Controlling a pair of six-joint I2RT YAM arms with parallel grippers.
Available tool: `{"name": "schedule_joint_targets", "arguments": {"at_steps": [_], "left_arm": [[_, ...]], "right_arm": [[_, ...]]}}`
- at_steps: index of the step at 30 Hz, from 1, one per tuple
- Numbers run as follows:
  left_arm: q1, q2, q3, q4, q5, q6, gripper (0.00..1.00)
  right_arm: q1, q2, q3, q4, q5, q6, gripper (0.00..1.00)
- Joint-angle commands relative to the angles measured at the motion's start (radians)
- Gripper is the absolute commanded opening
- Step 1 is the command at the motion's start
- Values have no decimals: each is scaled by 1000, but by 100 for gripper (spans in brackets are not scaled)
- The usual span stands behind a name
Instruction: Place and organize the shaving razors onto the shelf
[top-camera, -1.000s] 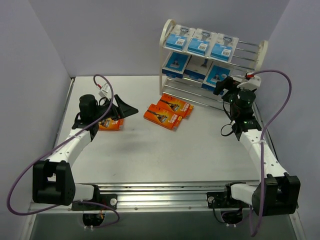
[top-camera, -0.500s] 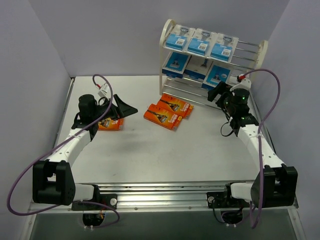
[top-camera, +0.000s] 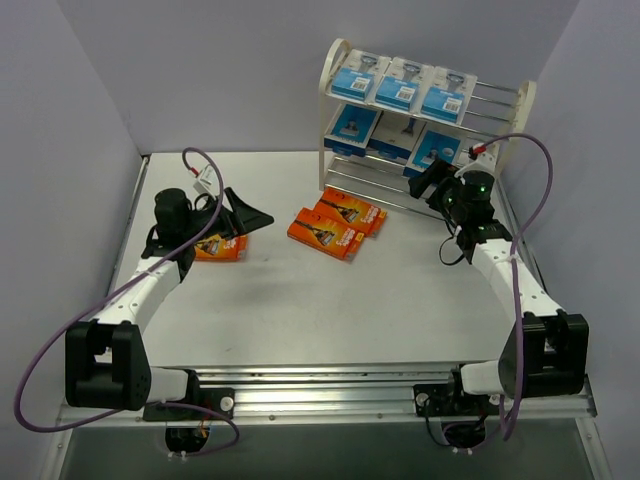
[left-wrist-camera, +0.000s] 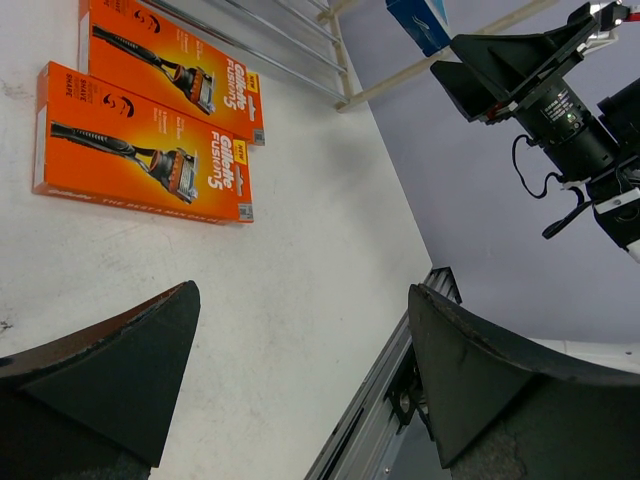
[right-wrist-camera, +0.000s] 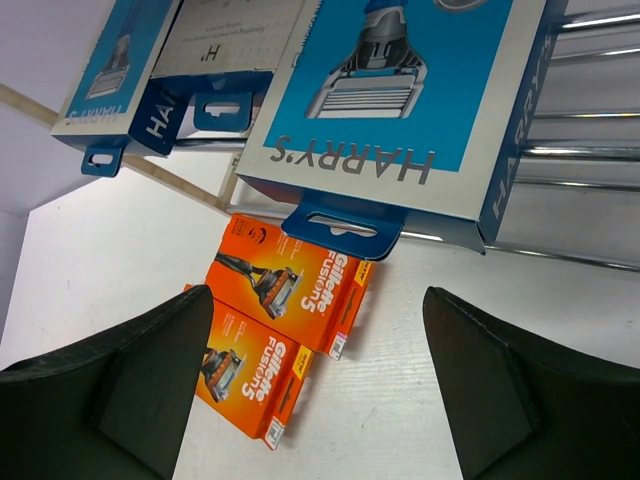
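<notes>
Top external, orange boxes (top-camera: 338, 223), long axes diagonal

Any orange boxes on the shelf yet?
No, the shelf holds only blue packs; the orange boxes lie on the table, two before it and one far left.

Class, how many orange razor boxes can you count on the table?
3. Two orange boxes lie side by side before the shelf; a third orange box sits near the left fingers, partly hidden.
</notes>
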Motion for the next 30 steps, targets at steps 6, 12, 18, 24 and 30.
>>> {"name": "schedule_joint_targets", "arguments": {"at_steps": [6, 12, 18, 24, 30], "left_arm": [[18, 3, -6, 81, 36, -22, 94], [40, 10, -8, 89, 44, -28, 94], [41, 18, -11, 103, 50, -36, 94], [43, 23, -11, 103, 52, -36, 94], [41, 24, -11, 106, 52, -37, 94]], "right_arm": [[-11, 58, 78, 86, -5, -13, 81], [-16, 97, 113, 94, 3, -27, 81], [-22, 121, 125, 109, 11, -41, 81], [-28, 141, 130, 131, 8, -36, 81], [-29, 134, 125, 131, 2, -39, 81]]}}
